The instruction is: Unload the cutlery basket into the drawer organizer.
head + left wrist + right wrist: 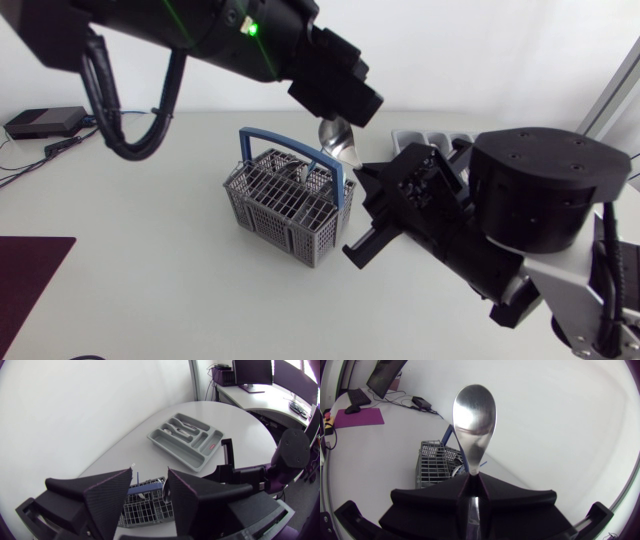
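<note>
Currently: spoon clamped by its handle in the right gripper jaws, above the basket.
Spoon axis runs straight out of the jaws, bowl forward, pointing away from the drawer organizer, which is on the tabletop behind the right arm. Left gripper hangs over the basket, jaws apart, empty. Right arm is nearer, but likely needs to swing round.

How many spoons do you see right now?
At least 2: the spoon clamped in the right gripper by the cutlery basket, and at least one in the drawer organizer. Others may be hidden in the basket or drawer organizer.
</note>
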